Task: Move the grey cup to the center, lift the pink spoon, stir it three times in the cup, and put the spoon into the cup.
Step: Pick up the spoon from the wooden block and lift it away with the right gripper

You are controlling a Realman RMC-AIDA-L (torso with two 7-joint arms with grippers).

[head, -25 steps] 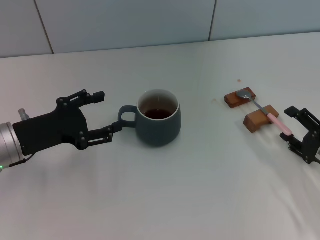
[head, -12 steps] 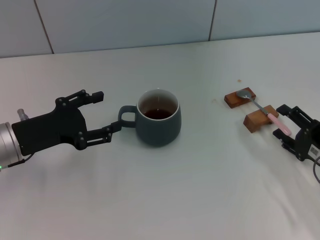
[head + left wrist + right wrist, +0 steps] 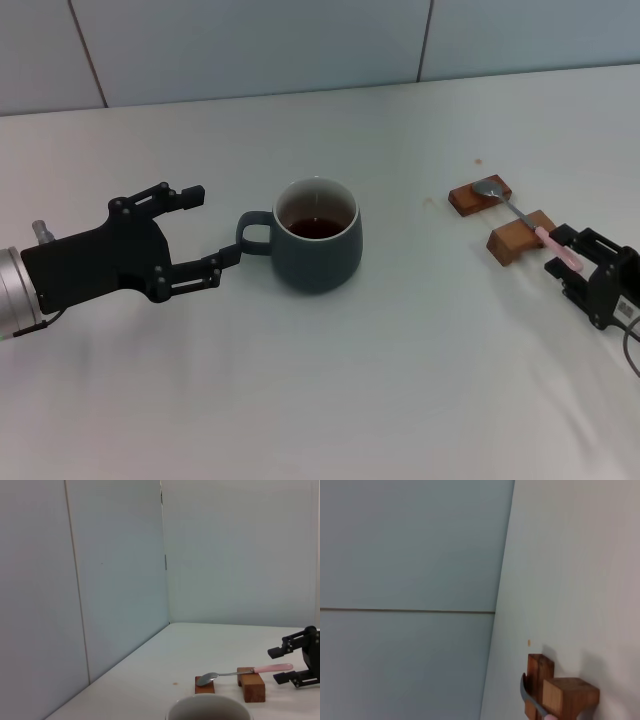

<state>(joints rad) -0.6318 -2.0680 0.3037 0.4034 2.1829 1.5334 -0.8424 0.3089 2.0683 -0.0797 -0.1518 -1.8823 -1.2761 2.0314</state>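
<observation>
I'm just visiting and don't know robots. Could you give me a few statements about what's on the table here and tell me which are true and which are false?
1. The cup holds dark liquid. True.
2. The spoon stands in the cup. False: it lies across two wooden blocks.
3. The right gripper is open around the end of the spoon's pink handle. True.
4. The left gripper is lifting the cup. False: it is open beside the cup's handle, and the cup stands on the table.
5. The cup's handle points toward the spoon. False: it points toward the left gripper.

Bright even light, soft shadows, sharp
</observation>
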